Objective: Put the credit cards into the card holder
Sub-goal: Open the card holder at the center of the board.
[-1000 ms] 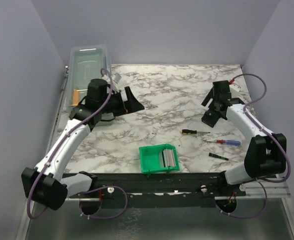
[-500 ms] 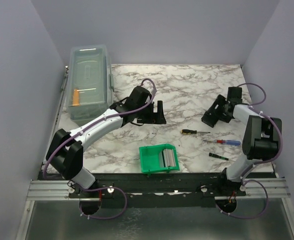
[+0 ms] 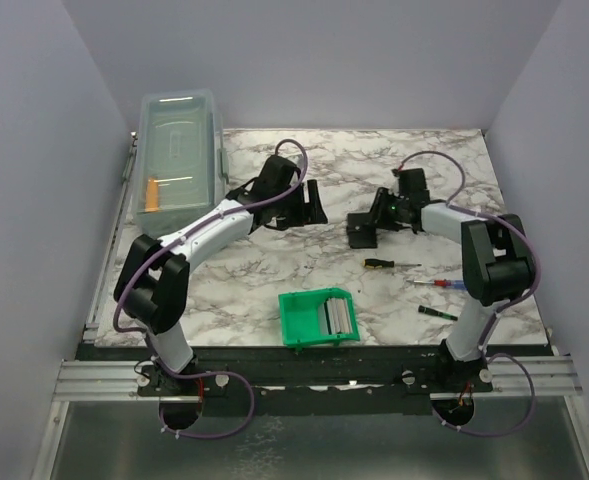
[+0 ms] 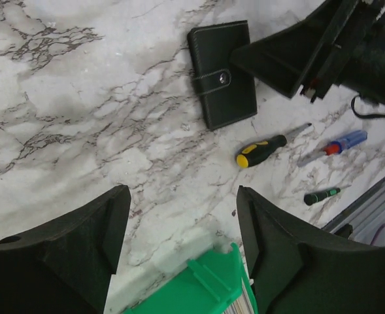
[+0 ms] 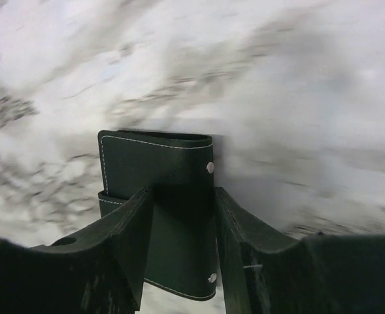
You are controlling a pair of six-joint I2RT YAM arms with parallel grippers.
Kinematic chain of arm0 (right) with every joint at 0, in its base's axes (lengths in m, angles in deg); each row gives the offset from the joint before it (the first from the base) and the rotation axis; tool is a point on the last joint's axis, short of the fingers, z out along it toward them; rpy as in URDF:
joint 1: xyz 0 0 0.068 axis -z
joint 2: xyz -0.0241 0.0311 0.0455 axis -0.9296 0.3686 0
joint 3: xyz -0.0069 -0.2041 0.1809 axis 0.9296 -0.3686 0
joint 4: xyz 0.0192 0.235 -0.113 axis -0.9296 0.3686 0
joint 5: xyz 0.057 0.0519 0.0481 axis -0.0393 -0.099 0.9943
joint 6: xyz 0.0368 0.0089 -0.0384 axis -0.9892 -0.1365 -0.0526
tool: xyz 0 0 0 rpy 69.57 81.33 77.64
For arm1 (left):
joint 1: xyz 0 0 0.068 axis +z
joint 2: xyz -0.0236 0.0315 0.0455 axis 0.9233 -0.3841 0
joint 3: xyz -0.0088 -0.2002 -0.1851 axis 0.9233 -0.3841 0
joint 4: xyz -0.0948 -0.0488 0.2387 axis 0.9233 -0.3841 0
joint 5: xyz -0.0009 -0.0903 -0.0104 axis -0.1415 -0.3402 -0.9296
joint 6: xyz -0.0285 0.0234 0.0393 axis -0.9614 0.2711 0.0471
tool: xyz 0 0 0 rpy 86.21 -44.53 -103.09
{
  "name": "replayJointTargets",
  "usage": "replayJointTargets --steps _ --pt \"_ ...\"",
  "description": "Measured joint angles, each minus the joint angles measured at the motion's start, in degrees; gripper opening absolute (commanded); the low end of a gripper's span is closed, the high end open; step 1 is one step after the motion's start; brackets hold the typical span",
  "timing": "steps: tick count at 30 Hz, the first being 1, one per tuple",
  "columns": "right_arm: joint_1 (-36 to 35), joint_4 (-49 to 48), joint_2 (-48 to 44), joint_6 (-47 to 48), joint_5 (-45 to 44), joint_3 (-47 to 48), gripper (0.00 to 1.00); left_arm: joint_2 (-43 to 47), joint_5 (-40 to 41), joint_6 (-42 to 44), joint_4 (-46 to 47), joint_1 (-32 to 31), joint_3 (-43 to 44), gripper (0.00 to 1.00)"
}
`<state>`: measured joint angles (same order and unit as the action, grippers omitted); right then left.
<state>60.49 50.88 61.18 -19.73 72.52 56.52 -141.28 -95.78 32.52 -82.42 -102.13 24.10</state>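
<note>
1. I see a marble bench (image 3: 274, 270) between lavender walls (image 3: 324, 60). A clear box (image 3: 179, 150) sits at its far left corner, and 3 screwdrivers (image 3: 389, 264) lie towards the right edge.
2. The green bin (image 3: 299, 322) at the middle of the near edge holds the cards (image 3: 339, 316). The wallet (image 4: 221, 72) lies shut near the bench's middle.
3. The left gripper (image 4: 182, 196) has its fingers apart and empty. The right gripper (image 5: 183, 195) has its fingers apart over the wallet.
4. Since 1 second ago, both arms have swung in from the left and right edges.
</note>
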Motion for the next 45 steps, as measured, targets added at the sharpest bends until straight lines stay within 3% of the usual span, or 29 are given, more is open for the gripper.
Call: replayJointTargets --steps 6,15,28,41,45 --pt "-7.4 -0.1 3.6 -3.1 6.0 4.3 0.48 -9.0 -1.6 -3.3 1.8 1.6 2.6 0.58" --pt "-2.3 -0.3 3.1 -6.5 14.9 4.3 0.55 -19.6 -3.1 -5.3 3.2 1.5 10.2 0.44" --pt "-0.8 -7.6 6.3 -11.1 28.6 -0.5 0.53 -24.6 -3.6 -8.7 5.9 1.8 9.0 0.32" --pt "-0.7 -21.6 6.6 -19.6 34.4 -8.4 0.43 -24.7 -4.3 -10.1 8.4 2.3 7.7 0.26" --pt "-2.0 -23.0 6.6 -20.7 32.9 -8.4 0.26 -24.7 -4.3 -10.1 8.5 2.7 7.7 0.25"
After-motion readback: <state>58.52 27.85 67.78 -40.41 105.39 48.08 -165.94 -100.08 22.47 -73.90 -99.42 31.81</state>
